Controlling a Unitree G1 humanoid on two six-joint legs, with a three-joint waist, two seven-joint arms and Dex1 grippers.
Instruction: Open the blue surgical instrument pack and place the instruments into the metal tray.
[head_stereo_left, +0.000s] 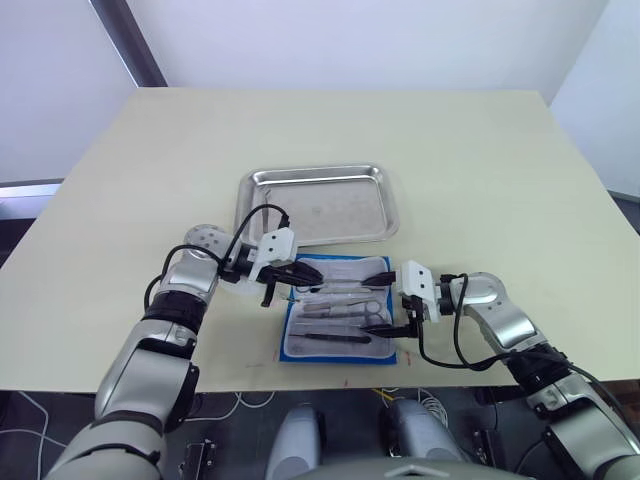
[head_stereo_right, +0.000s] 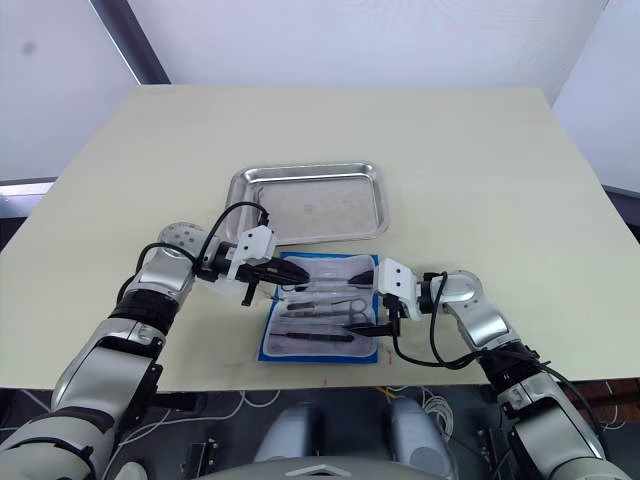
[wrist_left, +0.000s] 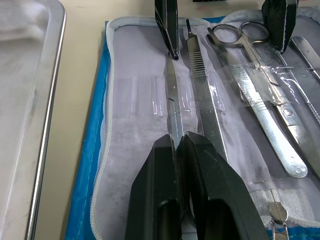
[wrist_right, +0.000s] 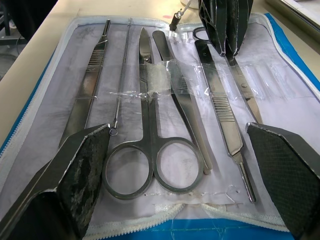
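The blue surgical instrument pack (head_stereo_left: 343, 266) lies open near the table's front edge, pale lining up. Several instruments sit in a row under clear straps. The metal tray (head_stereo_left: 320, 206) sits just behind it with one slim instrument at its left side. My left gripper (head_stereo_left: 300, 272) is at the pack's far left side, shut on a slim silver tool (wrist_left: 172, 95) that lies flat in the pack. My right gripper (head_stereo_left: 378, 300) hovers open over the pack's right side. Its two fingers (wrist_right: 75, 175) straddle the ring-handled scissors (wrist_right: 146, 75) without touching them.
The beige table (head_stereo_left: 480, 180) stretches wide behind and to both sides of the tray. The pack's near edge lies close to the table's front edge (head_stereo_left: 450, 372). The two grippers face each other across the pack, a short gap apart.
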